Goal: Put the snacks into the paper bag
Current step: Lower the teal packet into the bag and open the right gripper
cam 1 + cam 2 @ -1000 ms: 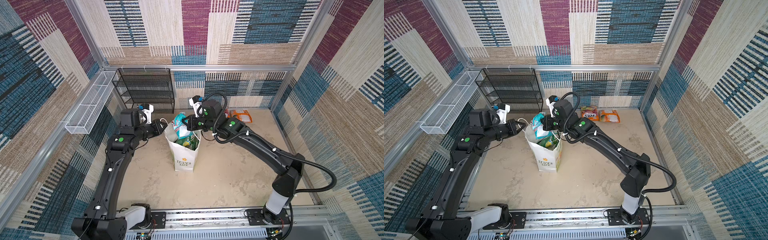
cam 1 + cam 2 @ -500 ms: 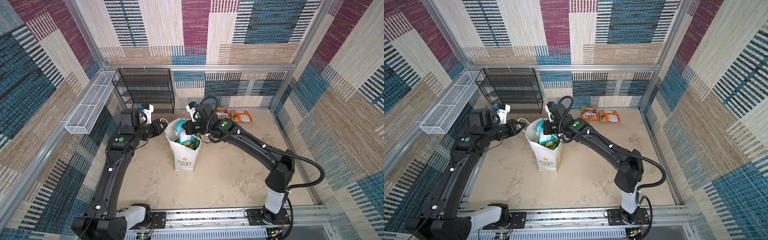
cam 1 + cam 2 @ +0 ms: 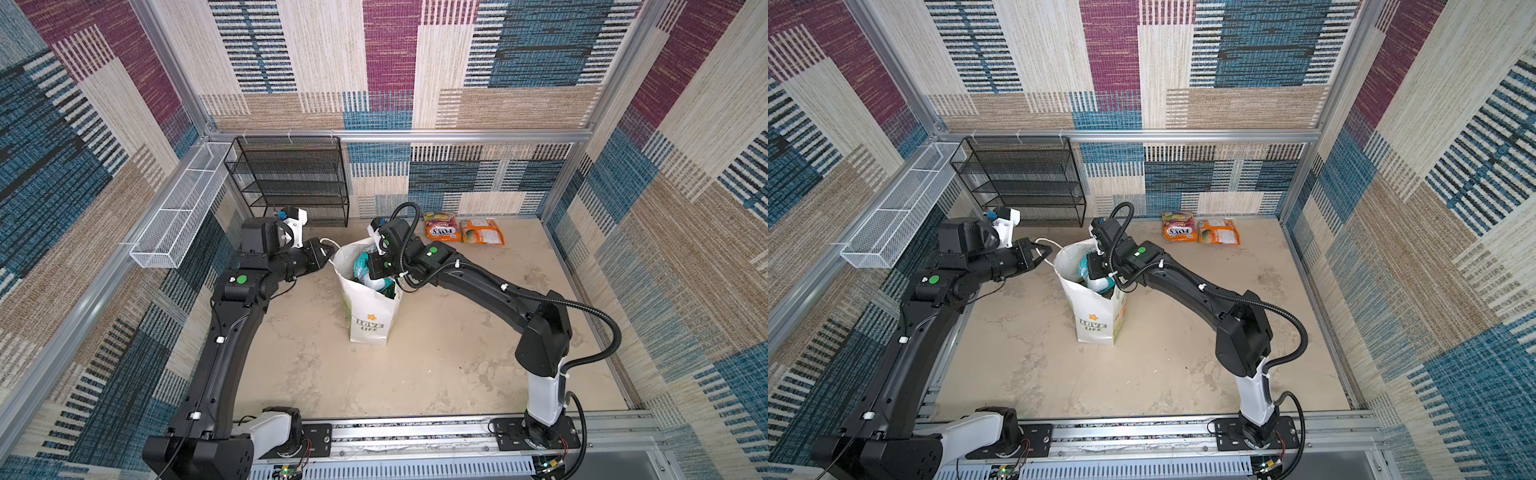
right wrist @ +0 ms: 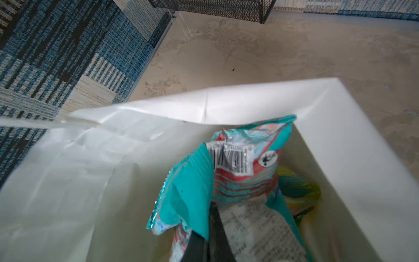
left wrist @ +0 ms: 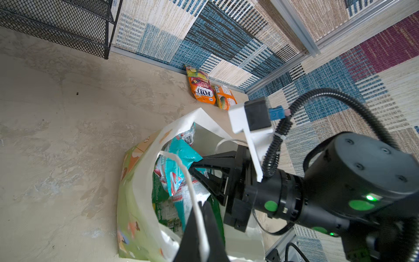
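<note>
Jaws of the right gripper are pinched shut on a teal packet, which juts out ahead of the fingertips into the open mouth of the bag, over other packets already inside. Its long axis runs on from the gripper toward the bag's far wall, so I judge that release needs little more than parting the jaws. The left gripper is closed on the cord handle, drawing that side of the mouth wide. Two orange packets lie flat, side by side, on the table by the back wall, right of the bag and nearer the right arm.
</note>
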Available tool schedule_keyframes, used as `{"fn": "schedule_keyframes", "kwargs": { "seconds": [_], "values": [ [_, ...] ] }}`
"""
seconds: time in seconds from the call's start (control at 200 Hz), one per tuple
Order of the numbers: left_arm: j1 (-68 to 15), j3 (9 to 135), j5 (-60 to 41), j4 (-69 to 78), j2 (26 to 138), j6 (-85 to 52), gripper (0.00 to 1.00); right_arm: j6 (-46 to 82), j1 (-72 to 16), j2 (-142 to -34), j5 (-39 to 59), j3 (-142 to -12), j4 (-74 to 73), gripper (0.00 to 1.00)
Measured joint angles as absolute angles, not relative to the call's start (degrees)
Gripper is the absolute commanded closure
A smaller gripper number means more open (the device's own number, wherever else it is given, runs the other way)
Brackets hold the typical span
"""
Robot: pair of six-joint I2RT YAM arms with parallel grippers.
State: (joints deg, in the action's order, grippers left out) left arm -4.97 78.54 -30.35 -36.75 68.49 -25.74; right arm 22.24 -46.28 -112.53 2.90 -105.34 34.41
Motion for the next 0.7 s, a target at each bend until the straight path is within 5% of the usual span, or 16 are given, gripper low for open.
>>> {"fn": "schedule_keyframes", "kwargs": {
  "seconds": [0.24, 0.701],
  "values": [
    [-4.93, 78.50, -30.37, -36.71, 68.31, -25.74, 0.98, 22.24, -46.26, -115.24, 3.01, -104.95, 34.63, 0.89],
    [-4.89, 78.37, -30.39, -36.67, 68.47, -25.74, 0.98, 22.28, -46.28, -111.31, 5.50, -106.61, 35.07, 0.52]
  ]
}}
